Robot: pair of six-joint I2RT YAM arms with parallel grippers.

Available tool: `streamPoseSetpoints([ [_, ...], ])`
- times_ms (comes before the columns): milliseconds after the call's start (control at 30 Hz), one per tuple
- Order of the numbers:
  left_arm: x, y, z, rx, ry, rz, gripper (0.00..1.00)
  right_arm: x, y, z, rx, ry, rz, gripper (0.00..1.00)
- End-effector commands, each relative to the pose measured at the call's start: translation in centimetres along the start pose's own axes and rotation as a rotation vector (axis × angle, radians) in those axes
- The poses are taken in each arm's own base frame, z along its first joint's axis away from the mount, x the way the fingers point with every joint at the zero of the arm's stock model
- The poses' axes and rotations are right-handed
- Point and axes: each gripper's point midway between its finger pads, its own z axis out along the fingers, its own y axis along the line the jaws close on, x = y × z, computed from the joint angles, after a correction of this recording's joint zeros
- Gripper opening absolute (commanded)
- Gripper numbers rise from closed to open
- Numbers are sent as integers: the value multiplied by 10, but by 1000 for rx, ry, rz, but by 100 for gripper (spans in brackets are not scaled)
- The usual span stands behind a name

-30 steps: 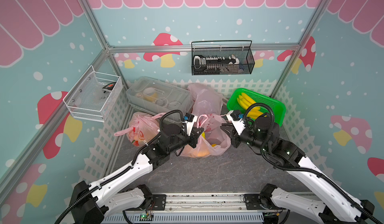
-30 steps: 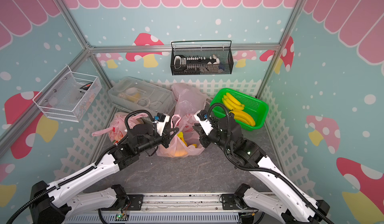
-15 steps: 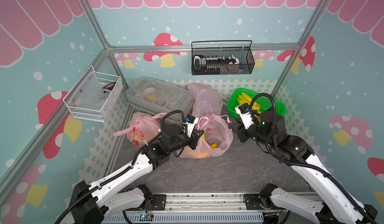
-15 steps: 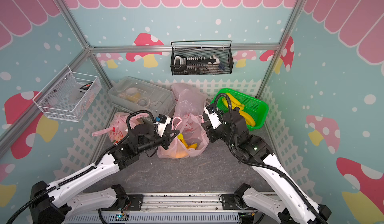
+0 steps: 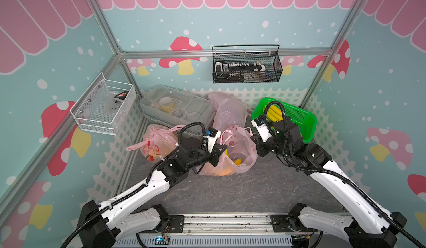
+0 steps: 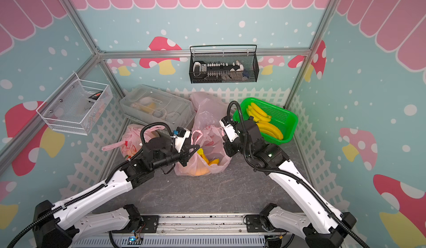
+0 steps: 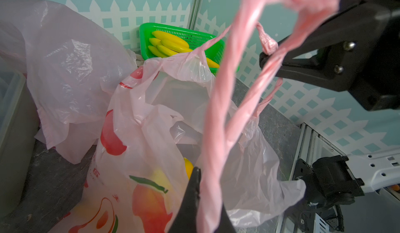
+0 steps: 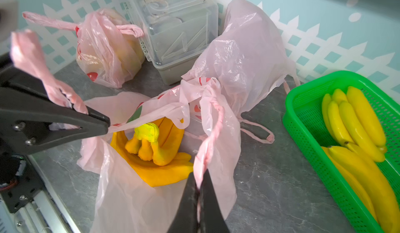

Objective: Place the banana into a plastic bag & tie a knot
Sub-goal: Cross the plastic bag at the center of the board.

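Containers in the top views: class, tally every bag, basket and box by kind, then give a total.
Pink plastic bags: 3
Green plastic basket: 1
Clear lidded box: 1
Black wire basket: 1
White wire basket: 1
Total: 7

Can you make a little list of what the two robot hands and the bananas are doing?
Left hand: shut on one handle of the pink bag
Right hand: shut on the other handle
Banana bunch: inside the bag
Knot: not tied yet
Green basket: more bananas inside
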Motion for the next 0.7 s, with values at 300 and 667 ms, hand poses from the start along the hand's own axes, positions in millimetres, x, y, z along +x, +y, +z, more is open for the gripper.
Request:
streamPoseSetpoints([
  [300, -24, 6, -5, -25, 53, -43, 0, 3, 56, -31, -179, -22, -349, 0],
  [667, 10, -33, 27, 140, 274, 38, 0, -14, 108, -46, -379, -127, -478, 0],
])
